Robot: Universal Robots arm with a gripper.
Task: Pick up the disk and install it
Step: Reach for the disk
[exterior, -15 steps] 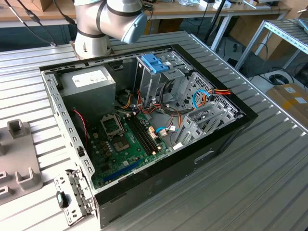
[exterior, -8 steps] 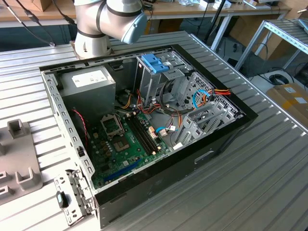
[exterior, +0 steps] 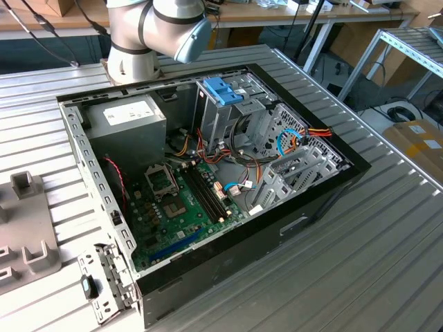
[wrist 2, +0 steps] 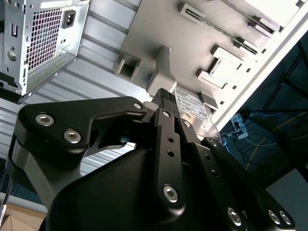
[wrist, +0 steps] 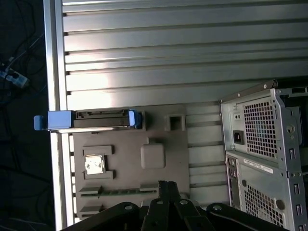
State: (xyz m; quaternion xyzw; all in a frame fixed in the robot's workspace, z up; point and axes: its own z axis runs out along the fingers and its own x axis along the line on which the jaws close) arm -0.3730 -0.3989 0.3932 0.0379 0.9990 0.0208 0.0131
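The disk [wrist: 89,120] stands on its edge in a slot at the rim of a grey fixture tray [wrist: 130,144], with light-blue carrier ends at both sides. In the second wrist view the disk [wrist 2: 191,107] shows its white label just beyond the fingertips. My gripper [wrist: 166,185] hangs above the tray's middle, well apart from the disk. Its black fingers are shut together with nothing between them, as the gripper [wrist 2: 163,94] also appears in the second wrist view.
An open computer case [exterior: 325,197] lies on the slatted metal table [exterior: 387,235], with a bare blue bracket [exterior: 223,90] in its drive cage. The case's rear [wrist: 262,154] stands beside the tray. The tray also carries a small chip [wrist: 94,165]. The table's edge [wrist: 53,72] runs close by the disk.
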